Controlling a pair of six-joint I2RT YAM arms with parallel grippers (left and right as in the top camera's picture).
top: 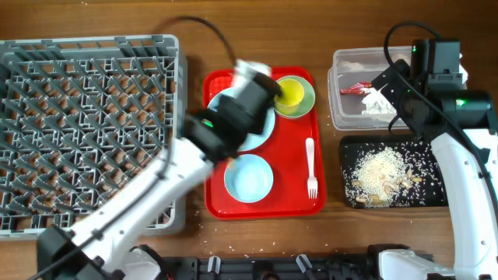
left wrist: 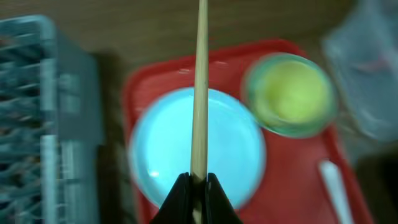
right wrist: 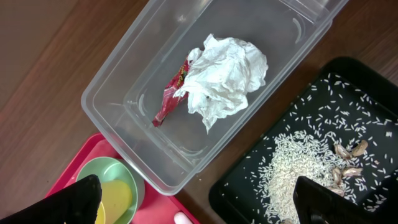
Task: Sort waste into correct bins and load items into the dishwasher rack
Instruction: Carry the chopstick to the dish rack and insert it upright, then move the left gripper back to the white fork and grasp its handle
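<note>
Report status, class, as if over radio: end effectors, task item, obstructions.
Left end effector shut on chopstick, above large plate. Right end effector open, empty, over clear tub. No dishes seen in rack. Nothing in the way.

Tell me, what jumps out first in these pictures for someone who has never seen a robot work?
The large grey plastic lattice rack fills the left of the overhead view, beside a bright red serving tray. Over that tray the left gripper pinches a thin wooden chopstick. At right, a clear plastic tub holds crumpled white tissue and a red wrapper, next to a black tray strewn with rice.
</note>
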